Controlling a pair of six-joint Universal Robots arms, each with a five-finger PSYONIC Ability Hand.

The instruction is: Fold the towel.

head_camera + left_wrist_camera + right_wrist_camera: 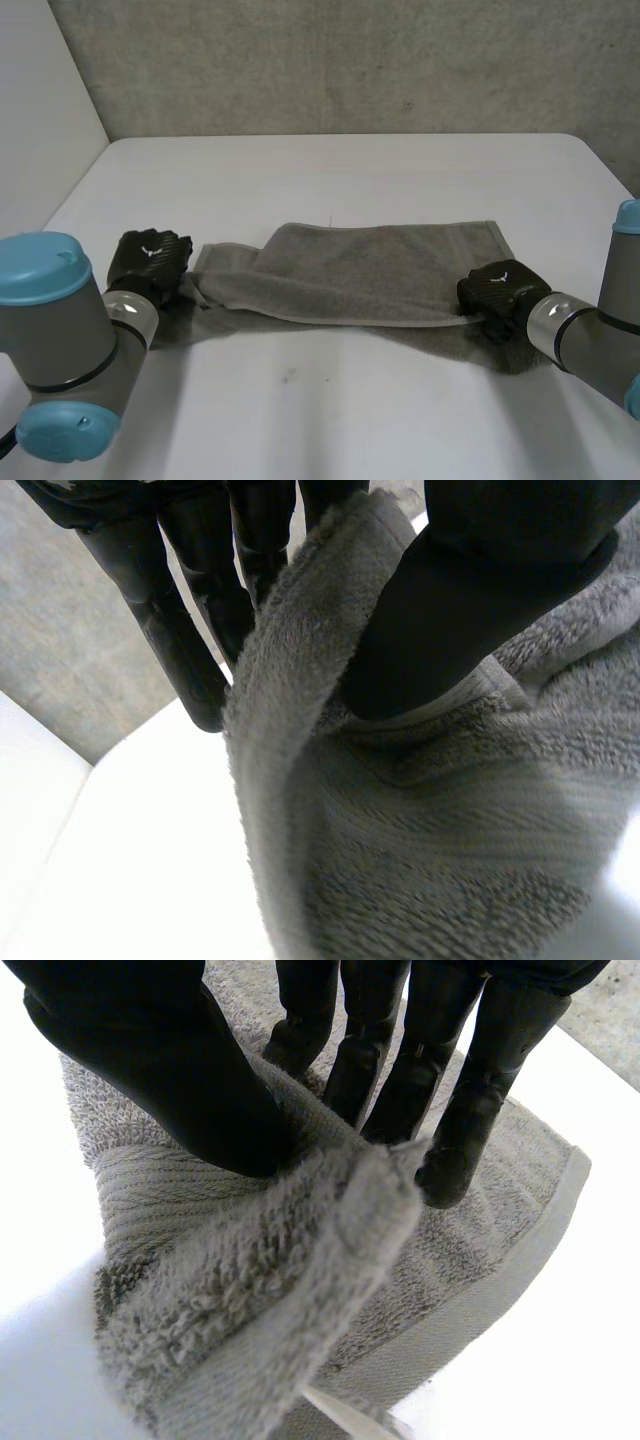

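Note:
A grey towel (370,270) lies folded across the middle of the white table (340,170), stretched between my two hands. My left hand (150,262) is at the towel's left end; in the left wrist view its thumb (480,590) presses the towel's edge (290,680) against its fingers (180,630). My right hand (497,289) is at the towel's right near corner. In the right wrist view the thumb (170,1070) and fingers (400,1070) pinch a bunched fold of towel (300,1250).
A grey wall (340,60) rises behind the table's far edge. Bare table surface (330,410) extends in front of the towel and behind it.

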